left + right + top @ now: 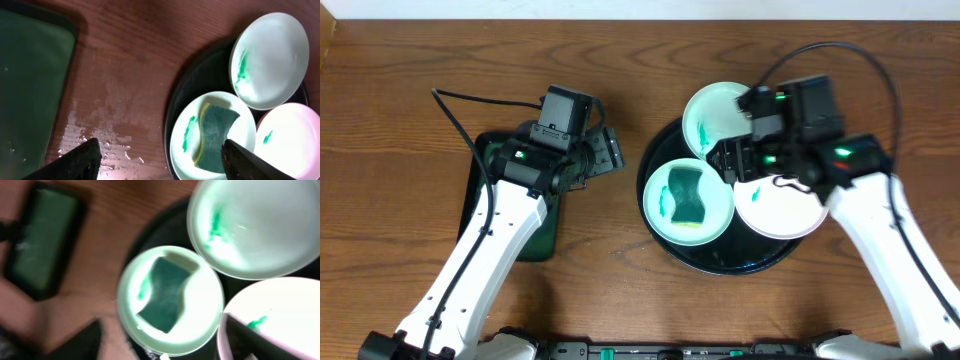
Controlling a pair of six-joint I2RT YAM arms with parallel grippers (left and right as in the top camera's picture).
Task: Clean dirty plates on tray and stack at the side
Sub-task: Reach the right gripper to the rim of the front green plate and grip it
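The sponge (pixel 687 195) lay, long axis 12-to-6, on the plate (pixel 716 216) at the tray's (pixel 720 262) 9 o'clock, the right gripper (pixel 732 160) nearer at its 2 o'clock, the left gripper (pixel 608 152) at 10, both with jaws spread.

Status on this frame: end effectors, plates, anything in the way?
Left end effector open, empty. Right end effector open, over tray. Three plates on tray, all smeared. Sponge lying in one plate.
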